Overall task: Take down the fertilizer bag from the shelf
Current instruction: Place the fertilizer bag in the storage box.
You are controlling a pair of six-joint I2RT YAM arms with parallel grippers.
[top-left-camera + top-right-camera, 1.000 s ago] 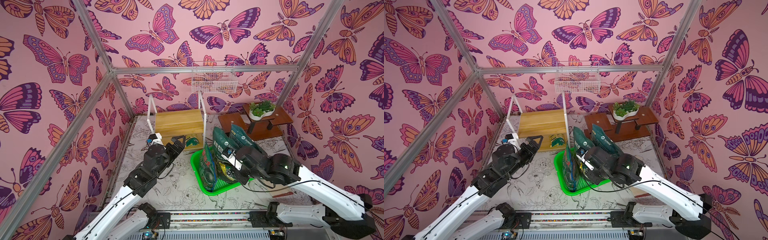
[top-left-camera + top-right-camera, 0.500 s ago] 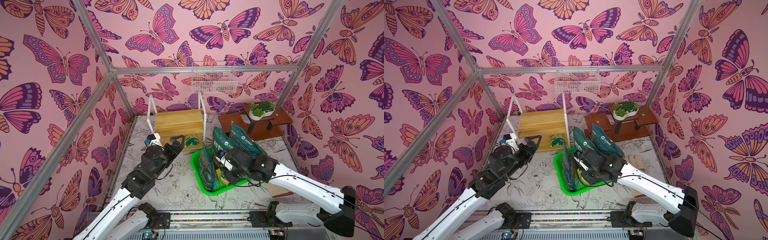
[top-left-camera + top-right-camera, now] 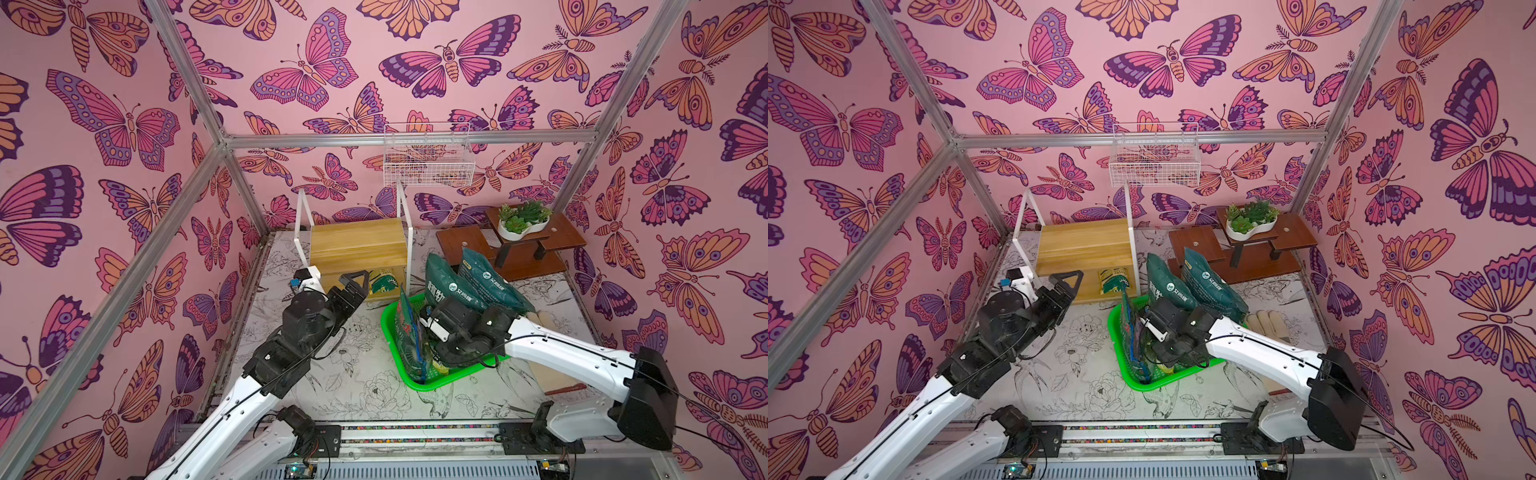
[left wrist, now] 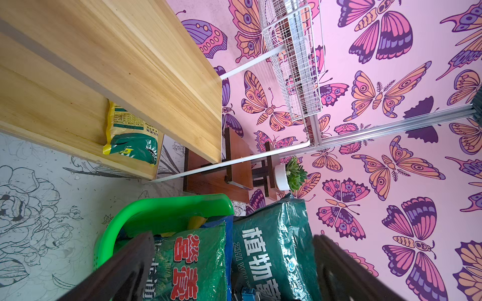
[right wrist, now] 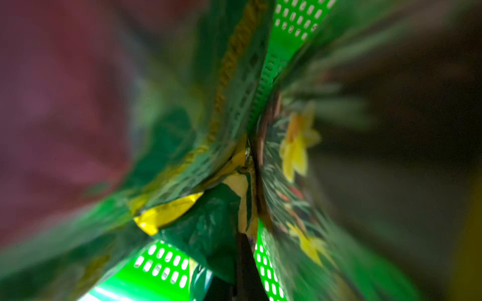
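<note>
1 fertilizer bag (image 3: 384, 282), small, of crinkled yellow and green film, lies on the lower of the 2 light wood planks of the shelf (image 3: 357, 237). 3 larger glossy sacks (image 4: 271, 250) stand in 1 perforated green plastic basket (image 4: 161, 208) on the surface (image 3: 353, 374). The left arm reaches high and forward, its left claw (image 3: 355, 279) spread wide, near the bag but apart from it. The right arm bends down into the basket. The right claw (image 5: 244, 245) is closed among the sacks, too blurred to tell whether it pinches anything.
</note>
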